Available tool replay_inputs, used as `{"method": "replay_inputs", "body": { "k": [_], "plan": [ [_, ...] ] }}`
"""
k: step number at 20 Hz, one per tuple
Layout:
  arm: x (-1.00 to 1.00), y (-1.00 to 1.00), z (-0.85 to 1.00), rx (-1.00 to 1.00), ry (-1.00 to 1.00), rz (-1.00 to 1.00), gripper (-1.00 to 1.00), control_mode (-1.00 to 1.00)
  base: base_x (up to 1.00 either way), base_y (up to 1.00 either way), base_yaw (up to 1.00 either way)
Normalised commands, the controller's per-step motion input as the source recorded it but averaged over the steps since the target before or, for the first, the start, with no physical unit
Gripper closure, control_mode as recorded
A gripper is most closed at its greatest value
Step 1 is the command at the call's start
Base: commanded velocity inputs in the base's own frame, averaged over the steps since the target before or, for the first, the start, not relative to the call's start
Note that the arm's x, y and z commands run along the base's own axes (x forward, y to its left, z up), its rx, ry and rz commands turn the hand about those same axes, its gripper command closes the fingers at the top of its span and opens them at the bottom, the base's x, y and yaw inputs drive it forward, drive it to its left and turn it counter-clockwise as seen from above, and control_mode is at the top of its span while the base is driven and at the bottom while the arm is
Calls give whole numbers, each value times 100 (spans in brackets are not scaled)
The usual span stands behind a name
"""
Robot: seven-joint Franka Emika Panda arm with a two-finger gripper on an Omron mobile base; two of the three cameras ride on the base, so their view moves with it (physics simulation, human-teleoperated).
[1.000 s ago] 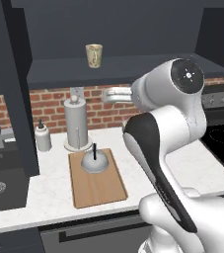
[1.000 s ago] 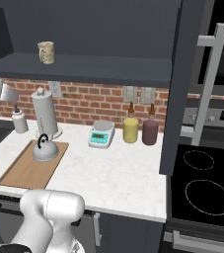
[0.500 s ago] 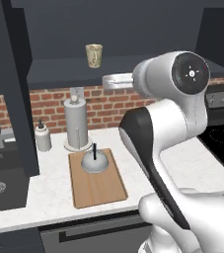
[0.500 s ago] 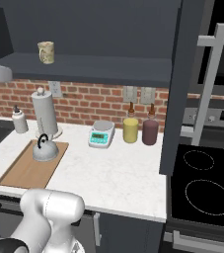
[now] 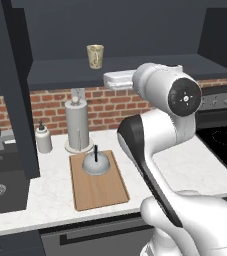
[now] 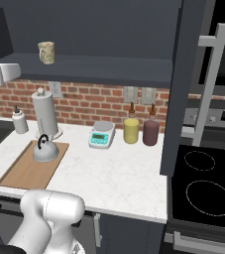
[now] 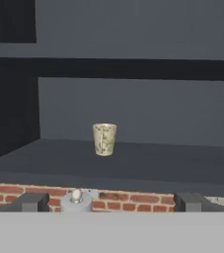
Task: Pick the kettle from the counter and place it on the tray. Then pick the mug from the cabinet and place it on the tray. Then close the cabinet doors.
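Note:
The beige mug (image 7: 104,139) stands upright on the dark shelf of the open cabinet (image 5: 135,67), straight ahead of my open gripper (image 7: 112,202) and some way beyond its fingertips; nothing is between the jaws. In the left base view the mug (image 5: 95,56) (image 6: 46,52) sits left of the gripper (image 5: 110,80) (image 6: 12,71), which hovers at shelf height in front of the cabinet. The grey kettle (image 5: 96,165) (image 6: 45,151) rests on the wooden tray (image 5: 97,192) (image 6: 20,173) on the white counter (image 6: 114,178). The cabinet doors (image 6: 193,84) (image 5: 15,100) stand open.
A paper-towel roll (image 5: 77,125) and a soap bottle (image 5: 43,139) stand behind the tray. A sink (image 5: 0,187) lies to the left. A scale (image 6: 102,135), a yellow jar (image 6: 131,130) and a dark jar (image 6: 150,131) line the brick wall. A stove (image 6: 203,183) lies right.
My hand has risen from below the shelf edge to shelf height over the last second, then nearly stopped. The jaws stayed open. Kettle, tray and mug have not moved.

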Motion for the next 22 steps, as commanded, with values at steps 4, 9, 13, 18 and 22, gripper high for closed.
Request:
{"method": "replay_inputs", "body": {
  "k": [4, 9, 13, 18, 22],
  "plan": [
    [8, 0, -2, 0, 0, 0, -100, -100, 0, 0, 0],
    [26, 0, -2, 0, 4, 0, -100, -100, 0, 0, 0],
    [47, 0, 0, 0, 10, 1, -100, -100, 0, 0, 0],
    [40, 0, 0, 0, 4, 1, -100, -100, 0, 0, 0],
    [35, 0, 0, 0, 1, 1, -100, -100, 0, 0, 0]
  ]
}}
